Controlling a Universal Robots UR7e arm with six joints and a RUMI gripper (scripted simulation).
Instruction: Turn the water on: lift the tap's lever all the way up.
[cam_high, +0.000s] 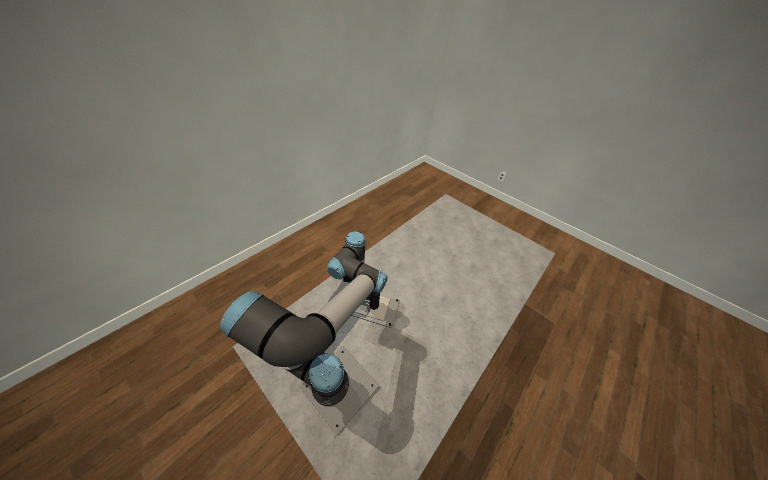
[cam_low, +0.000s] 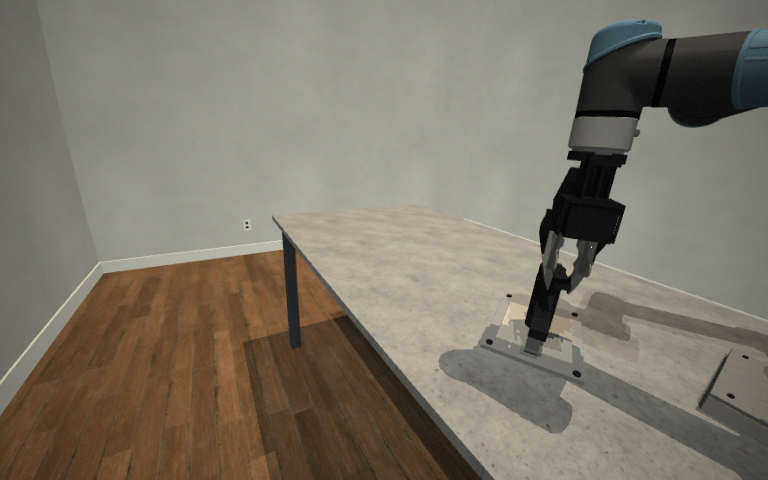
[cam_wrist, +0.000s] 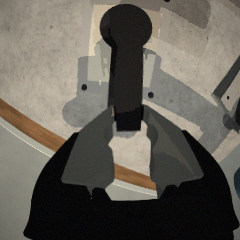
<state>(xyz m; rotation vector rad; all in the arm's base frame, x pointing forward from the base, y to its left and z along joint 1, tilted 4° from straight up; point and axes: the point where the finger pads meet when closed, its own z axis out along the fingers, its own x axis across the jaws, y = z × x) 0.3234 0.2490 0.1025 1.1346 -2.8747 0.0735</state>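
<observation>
The tap's dark lever (cam_low: 544, 302) stands steeply up from its clear base plate (cam_low: 535, 339) on the grey table. In the wrist view the lever (cam_wrist: 126, 75) runs from its round base at the top down to its free end between my fingers. My gripper (cam_wrist: 127, 106) is shut on that free end, with both grey jaws pressed against its sides. In the exterior view the gripper (cam_low: 562, 276) hangs straight down from the wrist and clasps the lever's top. In the top view the arm covers most of the tap (cam_high: 378, 301).
The arm's mounting plate (cam_low: 736, 390) lies at the table's right. The table's near edge (cam_low: 396, 367) runs close beside the tap's base plate, with wooden floor below. A table leg (cam_low: 290, 294) stands at the far left corner.
</observation>
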